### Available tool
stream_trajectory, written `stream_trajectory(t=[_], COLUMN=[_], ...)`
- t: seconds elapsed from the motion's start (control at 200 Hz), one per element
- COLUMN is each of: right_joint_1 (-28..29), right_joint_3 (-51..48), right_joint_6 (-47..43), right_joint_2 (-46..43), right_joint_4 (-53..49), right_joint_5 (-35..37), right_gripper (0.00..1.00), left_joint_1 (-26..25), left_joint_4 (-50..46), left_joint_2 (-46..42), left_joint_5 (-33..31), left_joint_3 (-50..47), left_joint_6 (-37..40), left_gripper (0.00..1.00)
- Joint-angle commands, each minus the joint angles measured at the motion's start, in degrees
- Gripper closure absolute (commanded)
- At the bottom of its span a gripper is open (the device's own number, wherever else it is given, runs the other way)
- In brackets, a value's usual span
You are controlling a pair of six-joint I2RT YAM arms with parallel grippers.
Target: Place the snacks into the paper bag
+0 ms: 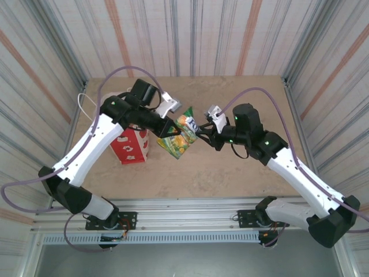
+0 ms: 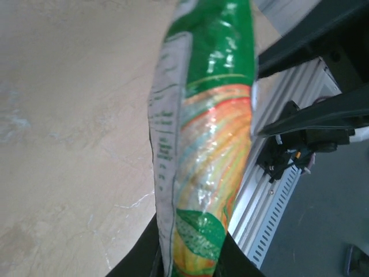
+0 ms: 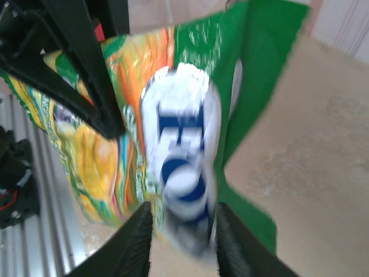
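A shiny snack packet (image 1: 181, 135), green at the top with orange and yellow swirls below, hangs in the air above the middle of a beige desk (image 1: 230, 173), held between two robot arms that meet from either side. The left gripper (image 1: 171, 131) has its jaws clamped on one edge of the packet. In the left wrist view the gripper (image 2: 190, 262) pinches the packet (image 2: 202, 144) edge-on. A white panel of fine print runs down the packet's back, too small to read, and a green leaf is printed near the bottom. The right gripper (image 1: 203, 134) reaches in from the other side. In the right wrist view the gripper (image 3: 183, 231) has its jaws on either side of the packet (image 3: 173, 115). Whether they press on it cannot be told, as the picture is blurred. The packet's front carries a white oval logo with blue letters, smeared past reading. The bag (image 1: 131, 147), white above and red below with white prints, stands on the desk left of the packet, partly under the left arm. Its lettering cannot be made out.
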Motion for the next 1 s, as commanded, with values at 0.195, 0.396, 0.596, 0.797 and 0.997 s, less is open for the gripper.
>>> stream_trajectory(t=[0.195,0.396,0.596,0.797,0.997], right_joint_1=[-0.14,-0.15,-0.09,-0.14,0.01], right_joint_3=[-5.87,-5.25,-5.61,-5.74,-5.55], right_joint_6=[15.07,16.96,17.96,18.29,18.65], right_joint_2=[-3.53,-0.96,0.38,2.04,2.41], right_joint_4=[2.68,0.53,0.54,0.63,-0.18], right_joint_5=[4.79,3.76,2.99,2.01,1.87], right_gripper=[0.56,0.55,0.55,0.55,0.55], left_joint_1=[16.06,25.67,31.19,32.79,32.81], left_joint_4=[-5.45,-8.17,-5.27,-4.58,-8.81], left_joint_2=[-5.80,-6.03,-8.71,-6.25,-3.26], left_joint_5=[-1.97,-10.24,-18.25,-19.79,-15.87], left_joint_3=[13.15,20.89,20.08,17.15,15.00], left_joint_6=[-5.52,-7.96,-7.68,-4.74,-5.24], left_gripper=[0.95,0.98,0.97,0.99,0.98])
